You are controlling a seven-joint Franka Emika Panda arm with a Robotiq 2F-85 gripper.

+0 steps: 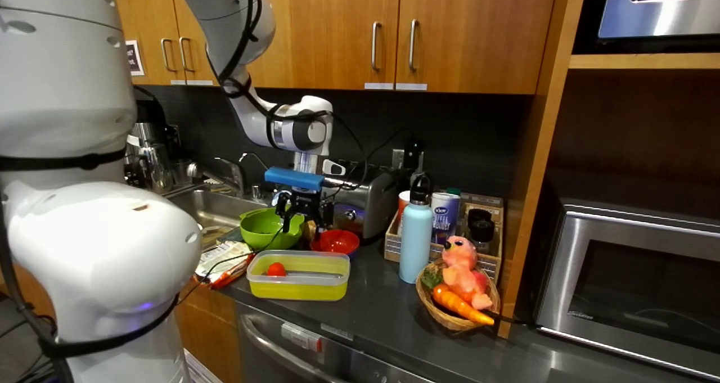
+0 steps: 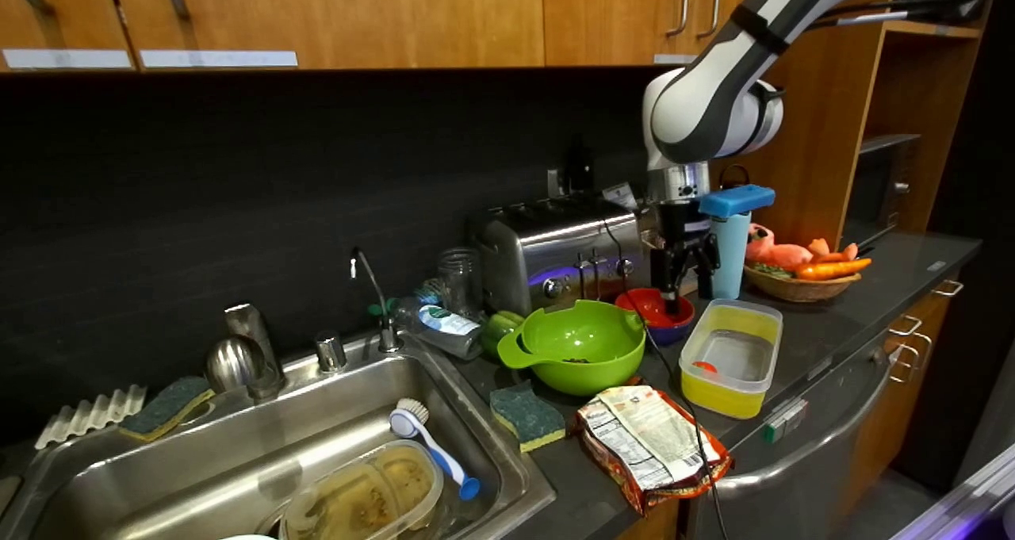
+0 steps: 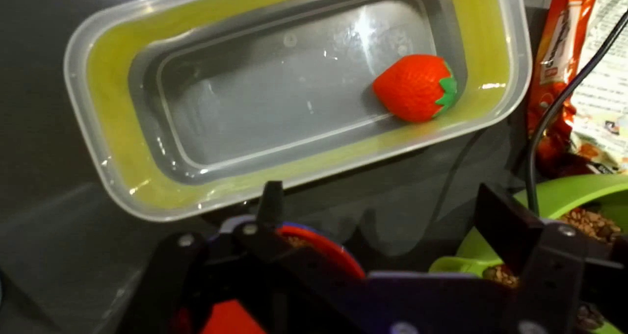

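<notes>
Hangs over a dark counter [image 1: 382, 310] on a white arm [image 2: 690, 112], in front of a steel toaster [image 2: 555, 243]. Has a yellow-walled container [image 3: 120, 128] near the counter's front edge, upright and uncovered, with a green bowl [image 2: 587, 377] just behind. Has a crinkled packet [image 2: 646, 445] lying flat beside the container. Has a red bowl [image 1: 337, 241], blue on its outside, upright between container and toaster, next to the green bowl.

Holds nothing in the gripper [image 3: 378, 196]: spreads the fingers well apart, low by the two bowls and seemingly nearest the red one. Cannot tell of any contact with either rim. Appears, at a guess, to be in position with the grasping not yet done, and with neither bowl lifted or tipped.

Looks settled as regards a red strawberry [image 3: 412, 89], lying on its side at one end inside the container, well apart from the fingers. Looks done, likewise, as regards some filling, with brown bits [image 3: 591, 223] in the green bowl and seemingly in the red bowl too. Leaves the remaining share of the work unreadable from these views, beyond a grip not yet made.
</notes>
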